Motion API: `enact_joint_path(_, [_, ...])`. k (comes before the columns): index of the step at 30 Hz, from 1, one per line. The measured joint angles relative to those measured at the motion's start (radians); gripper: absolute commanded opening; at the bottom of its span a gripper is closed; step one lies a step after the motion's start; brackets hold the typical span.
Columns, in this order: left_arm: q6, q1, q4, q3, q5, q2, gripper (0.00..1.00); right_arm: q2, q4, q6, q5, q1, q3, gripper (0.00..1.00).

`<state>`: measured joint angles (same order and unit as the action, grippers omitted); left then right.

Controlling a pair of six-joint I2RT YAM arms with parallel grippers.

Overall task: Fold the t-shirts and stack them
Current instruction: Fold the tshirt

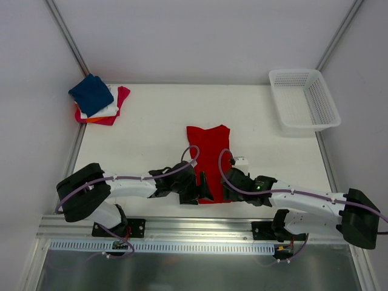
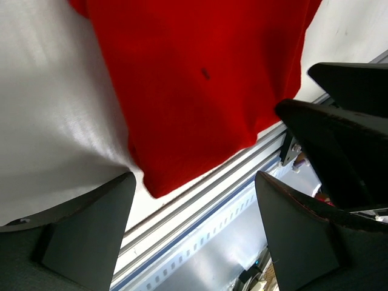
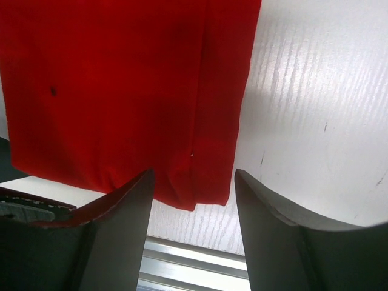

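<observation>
The red t-shirt (image 1: 209,151) lies in the middle of the desk (image 1: 145,133) as a narrow strip, its long axis running near to far and its near hem at the desk's near edge. My left fingers (image 2: 91,236) stand wide at the near-left corner and my right fingers (image 3: 115,236) are parted, somewhat narrower, at the near-right corner — neither holds cloth. I judge both arms equally close for carrying that hem toward the far end.

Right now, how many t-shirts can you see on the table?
5. The red t-shirt lies at near centre; four are piled far left: navy tee on top, white tee, orange tee and magenta tee beneath. More may hide in the pile.
</observation>
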<state>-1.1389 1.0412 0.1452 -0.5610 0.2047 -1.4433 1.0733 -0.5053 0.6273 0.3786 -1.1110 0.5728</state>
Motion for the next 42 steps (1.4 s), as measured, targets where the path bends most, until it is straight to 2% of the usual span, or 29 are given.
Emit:
enact_joint_path(4, [0.000,0.000,0.021,-0.027,0.014,-0.044,0.82,0.035,0.022,0.009,-0.002,-0.012,-0.001,0.59])
enact_joint_path(7, [-0.002,0.000,0.041,-0.037,0.027,-0.072,0.74,0.049,0.042,0.017,-0.003,-0.020,-0.007,0.59])
enact_joint_path(10, [-0.004,0.000,0.064,-0.045,0.039,-0.105,0.59,0.058,0.056,0.028,-0.005,-0.027,-0.018,0.46])
enact_joint_path(11, [-0.008,0.000,0.069,-0.046,0.045,-0.114,0.51,0.060,0.059,0.031,-0.005,-0.029,-0.021,0.38])
enact_joint_path(17, [-0.016,0.000,0.098,-0.041,0.062,-0.146,0.42,0.067,0.081,0.053,-0.004,-0.038,-0.042,0.09])
enact_joint_path(19, [-0.019,0.000,0.105,-0.034,0.062,-0.147,0.33,0.074,0.089,0.060,-0.004,-0.040,-0.044,0.00])
enact_joint_path(20, [-0.021,0.000,0.106,-0.030,0.062,-0.148,0.28,0.077,0.091,0.061,-0.005,-0.040,-0.044,0.00])
enact_joint_path(21, [-0.025,0.000,0.107,-0.027,0.061,-0.149,0.17,0.081,0.095,0.064,-0.004,-0.041,-0.044,0.00])
enact_joint_path(24, [-0.027,0.000,0.113,-0.019,0.061,-0.156,0.00,0.087,0.106,0.069,-0.005,-0.047,-0.044,0.00])
enact_joint_path(36, [-0.022,0.000,0.113,-0.022,0.064,-0.157,0.00,0.086,0.102,0.068,0.006,-0.057,-0.042,0.00])
enact_joint_path(42, [0.024,0.006,0.010,-0.070,0.039,-0.138,0.00,0.079,0.054,0.052,0.012,-0.058,0.008,0.00])
